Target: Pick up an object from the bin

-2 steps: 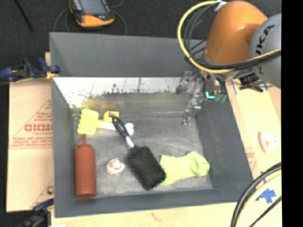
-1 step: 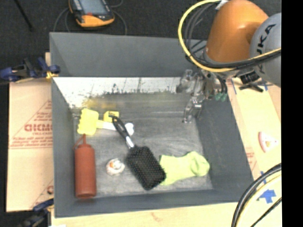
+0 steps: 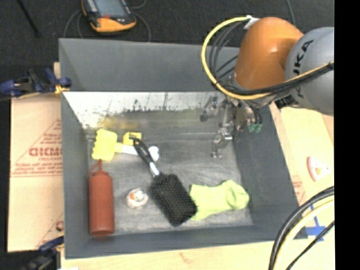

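camera view, from above. the gripper hangs under the orange wrist cover over bare floor in the right rear part of the grey metal bin, with nothing seen in its grasp; whether it is released or clenched cannot be told. nearest to it, toward the front, lies a lime-green sock, touching the head of a black hairbrush. further left: a small round white-and-orange thing, a red-brown bottle and a yellow plastic piece.
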Controlling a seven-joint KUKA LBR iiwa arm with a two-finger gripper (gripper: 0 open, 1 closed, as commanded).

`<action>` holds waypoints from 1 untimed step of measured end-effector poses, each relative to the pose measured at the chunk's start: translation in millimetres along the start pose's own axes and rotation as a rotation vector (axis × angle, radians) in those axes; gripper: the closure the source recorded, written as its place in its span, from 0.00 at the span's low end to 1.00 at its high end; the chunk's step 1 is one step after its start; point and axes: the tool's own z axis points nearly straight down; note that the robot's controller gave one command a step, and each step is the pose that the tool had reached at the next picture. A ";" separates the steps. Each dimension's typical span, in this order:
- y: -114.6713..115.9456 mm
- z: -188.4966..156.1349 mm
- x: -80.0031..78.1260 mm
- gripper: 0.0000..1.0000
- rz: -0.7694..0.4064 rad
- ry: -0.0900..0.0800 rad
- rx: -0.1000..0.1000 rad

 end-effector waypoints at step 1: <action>52.9 68.0 37.2 0.00 0.023 0.002 -0.003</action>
